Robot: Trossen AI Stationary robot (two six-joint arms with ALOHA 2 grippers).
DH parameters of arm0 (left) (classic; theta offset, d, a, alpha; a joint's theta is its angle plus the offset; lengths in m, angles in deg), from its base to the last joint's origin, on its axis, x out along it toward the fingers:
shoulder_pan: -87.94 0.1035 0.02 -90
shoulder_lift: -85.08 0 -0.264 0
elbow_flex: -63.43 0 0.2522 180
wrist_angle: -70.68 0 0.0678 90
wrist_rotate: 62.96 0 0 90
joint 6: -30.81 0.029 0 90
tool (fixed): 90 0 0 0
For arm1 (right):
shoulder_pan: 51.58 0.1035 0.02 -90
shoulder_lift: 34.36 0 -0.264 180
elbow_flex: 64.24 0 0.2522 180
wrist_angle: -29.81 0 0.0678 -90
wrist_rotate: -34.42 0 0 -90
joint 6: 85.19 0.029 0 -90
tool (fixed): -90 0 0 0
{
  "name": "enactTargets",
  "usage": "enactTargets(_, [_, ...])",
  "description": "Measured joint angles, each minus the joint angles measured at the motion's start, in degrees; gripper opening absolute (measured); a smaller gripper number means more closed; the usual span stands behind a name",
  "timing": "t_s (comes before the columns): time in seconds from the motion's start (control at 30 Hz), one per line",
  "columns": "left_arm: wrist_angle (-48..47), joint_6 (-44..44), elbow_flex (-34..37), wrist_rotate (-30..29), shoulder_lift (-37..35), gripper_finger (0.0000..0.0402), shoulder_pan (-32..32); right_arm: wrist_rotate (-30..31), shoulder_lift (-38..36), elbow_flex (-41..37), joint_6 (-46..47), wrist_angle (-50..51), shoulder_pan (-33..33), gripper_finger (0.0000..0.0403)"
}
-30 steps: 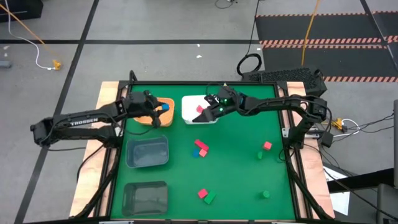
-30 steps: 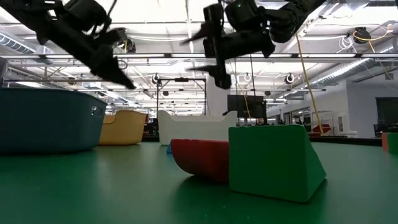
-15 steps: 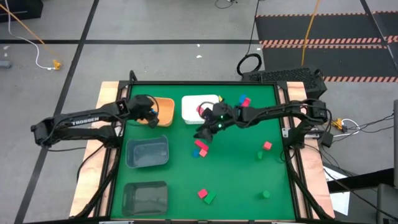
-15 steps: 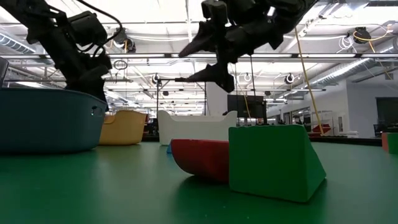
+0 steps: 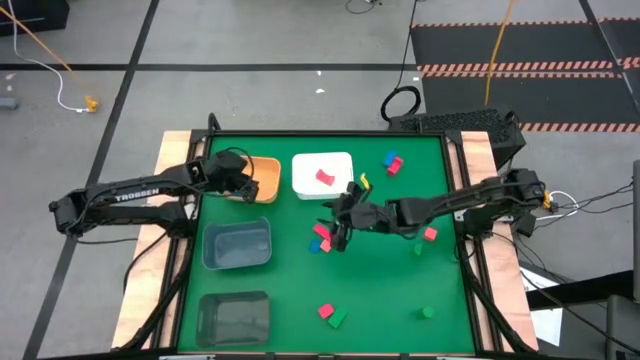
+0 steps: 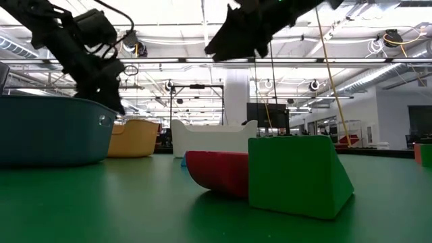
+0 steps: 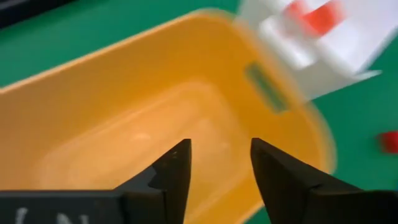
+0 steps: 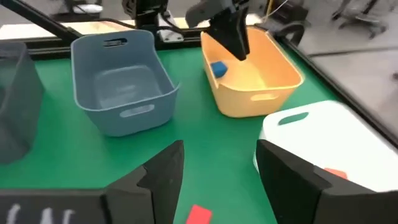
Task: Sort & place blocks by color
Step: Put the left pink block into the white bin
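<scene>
The blocks were small solid-colour cubes and short bars in red, pink, blue, green and yellow, far smaller than the bins. One red block (image 5: 324, 176) lay inside the white bin (image 5: 303, 186) at the far middle of the green desk (image 5: 390, 290). One blue block (image 8: 217, 68) lay inside the orange bin (image 5: 267, 180), to the left of the white bin. A blue and a red block (image 5: 392, 162) lay touching near the far right corner. A cluster of red, pink and blue blocks (image 5: 320, 238) lay at mid-desk. A pink block (image 5: 430, 234) and a green block (image 5: 417, 249) lay toward the right edge. A red block (image 5: 325, 311) and a green block (image 5: 337, 319) lay touching at the near edge, with a further green block (image 5: 426, 313) well to their right.

The left claw (image 5: 240, 186) hung over the orange bin, fingers (image 7: 176, 174) parted, holding nothing. The right claw (image 5: 340, 232) hung above mid-desk, just beside the central cluster, fingers (image 8: 163, 176) parted, holding nothing.

Two grey bins (image 5: 237, 245) stood along the left side of the desk. No block showed in the nearer of them.
</scene>
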Motion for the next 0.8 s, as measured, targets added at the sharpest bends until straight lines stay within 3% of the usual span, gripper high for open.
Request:
enactTargets(0.23, [13.15,0.01,0.00,12.03,-5.46,0.0120,-0.77,-0.72,-0.45,0.00,5.69,3.31,2.18,0.0200])
enactTargets(0.4, [22.07,-0.15,0.00,18.54,-9.46,0.0111,-4.86,-2.06,-0.45,0.00,10.88,3.91,3.81,0.0222])
enactTargets(0.63, [25.90,-0.43,0.00,19.26,-11.73,0.0112,-13.94,-0.70,1.39,0.00,24.57,9.95,5.30,0.0249])
enactTargets(0.8, [25.88,-0.65,0.00,19.22,-11.71,0.0113,-18.40,-0.71,4.57,0.00,31.36,9.02,5.83,0.0256])
